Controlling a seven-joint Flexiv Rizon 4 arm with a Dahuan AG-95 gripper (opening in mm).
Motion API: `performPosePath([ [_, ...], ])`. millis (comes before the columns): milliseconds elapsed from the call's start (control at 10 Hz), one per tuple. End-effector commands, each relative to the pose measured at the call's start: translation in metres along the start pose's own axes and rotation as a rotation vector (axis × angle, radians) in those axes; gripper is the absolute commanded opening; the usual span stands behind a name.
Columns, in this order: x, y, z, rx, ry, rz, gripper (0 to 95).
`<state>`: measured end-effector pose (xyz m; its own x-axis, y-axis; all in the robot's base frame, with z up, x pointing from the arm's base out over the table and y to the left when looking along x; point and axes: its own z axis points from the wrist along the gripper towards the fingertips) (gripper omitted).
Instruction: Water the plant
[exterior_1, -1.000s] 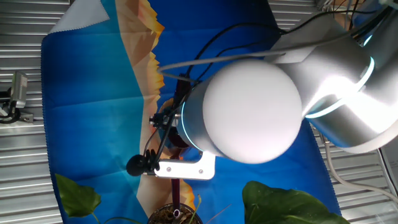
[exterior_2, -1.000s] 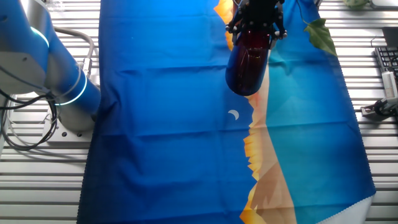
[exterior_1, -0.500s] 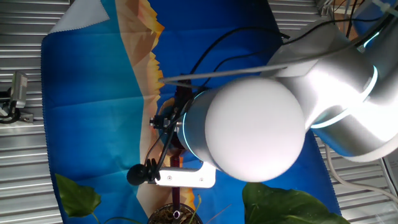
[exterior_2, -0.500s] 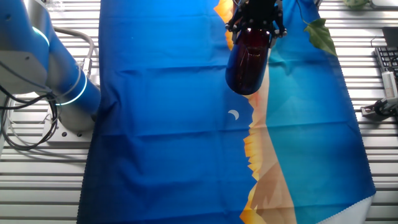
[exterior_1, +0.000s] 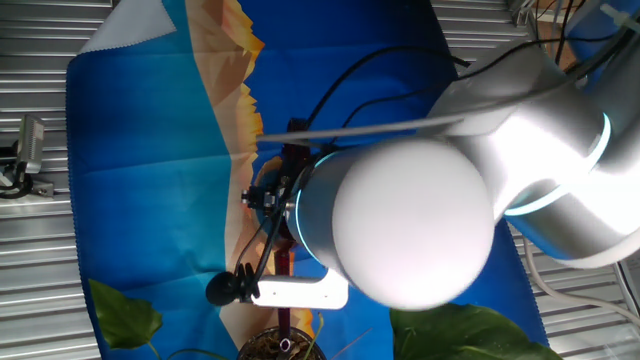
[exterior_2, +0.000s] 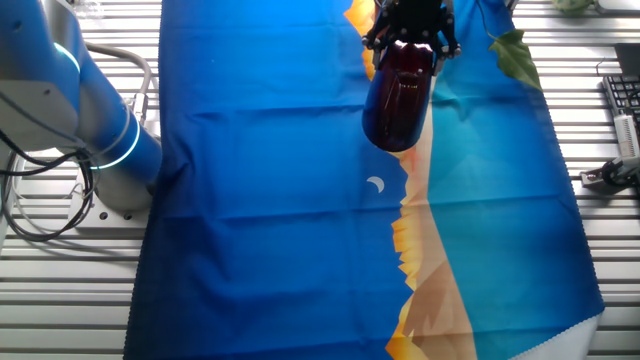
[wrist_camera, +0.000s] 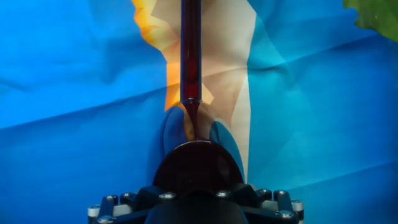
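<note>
Our black two-finger gripper (exterior_2: 411, 22) is clenched on the dark red, glossy, long-spouted watering vessel (exterior_2: 397, 95), which we carry in the air above the blue printed cloth (exterior_2: 260, 200) that covers the slatted metal table (exterior_1: 40, 250). In the hand view the thin red spout (wrist_camera: 190, 50) runs straight ahead from the vessel's round belly, over the cloth's orange and cream band.

We judge that we are in the pouring step, tipping the vessel with the spout at the plant. The potted plant with broad glossy green leaves (exterior_1: 470, 335) stands at the cloth's edge nearest one fixed camera, its small round dark pot (exterior_1: 280, 347) of brown soil lying right under the spout's end. The next move calls for keeping the tip over the soil and tipping the vessel further.

We cannot tell whether the dark vessel holds any water. The pot holds soil and dry stalks; no water shows there.
</note>
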<state>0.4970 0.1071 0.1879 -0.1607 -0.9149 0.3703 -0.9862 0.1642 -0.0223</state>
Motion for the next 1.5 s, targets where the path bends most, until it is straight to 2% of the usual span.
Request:
performPosePath([
  [100,0.0005,0.0003,-0.0007,0.001,0.008,0.001,0.0],
  [400,0.0000,0.0002,-0.0016,0.004,0.017,-0.003,0.0],
  [700,-0.0010,0.0005,-0.0038,0.007,0.041,-0.001,0.0],
  [1500,0.0009,0.0017,-0.0076,0.009,0.053,-0.001,0.0],
])
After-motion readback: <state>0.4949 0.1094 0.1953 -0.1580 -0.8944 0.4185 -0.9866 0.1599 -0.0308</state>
